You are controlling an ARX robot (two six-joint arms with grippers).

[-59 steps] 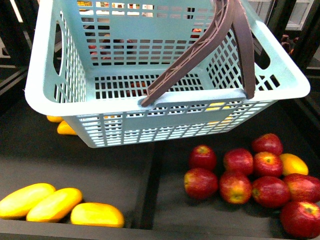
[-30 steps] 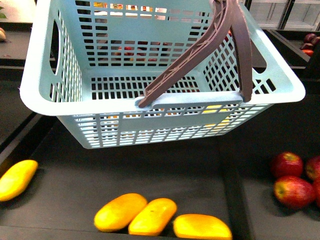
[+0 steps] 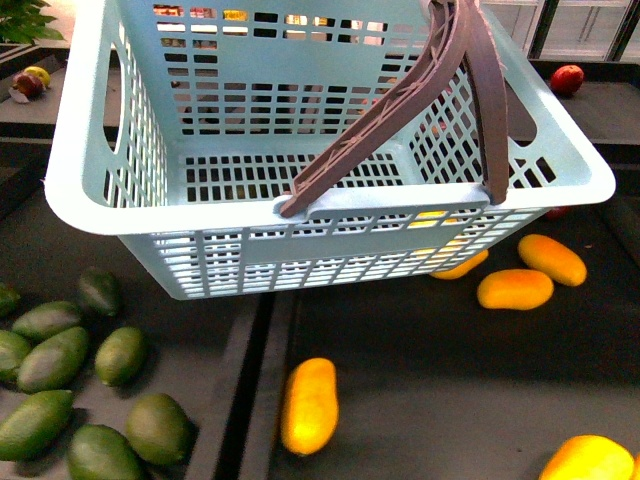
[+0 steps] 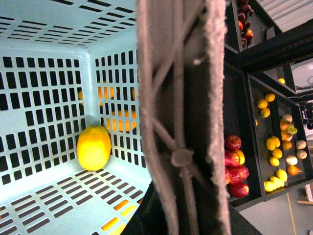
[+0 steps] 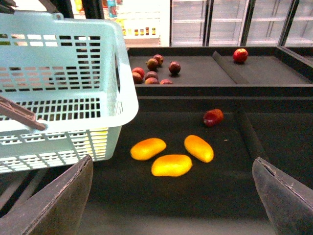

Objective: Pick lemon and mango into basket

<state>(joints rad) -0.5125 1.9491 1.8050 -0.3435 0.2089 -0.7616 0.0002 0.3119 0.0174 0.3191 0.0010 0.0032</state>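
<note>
Holds the right gripper (image 5: 171,161) wide apart, facing the mango (image 5: 171,165) just ahead on the dark shelf (image 5: 234,196), long axis running finger to finger; likely needs a wrist turn. Puts that mango nearer the right arm, beside the raised basket (image 3: 80,200). Keeps the left gripper's grip on the handle (image 4: 176,98).

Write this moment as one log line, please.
basket: lemon inside | mangoes: on shelf, outside basket | right gripper: open, empty
</note>
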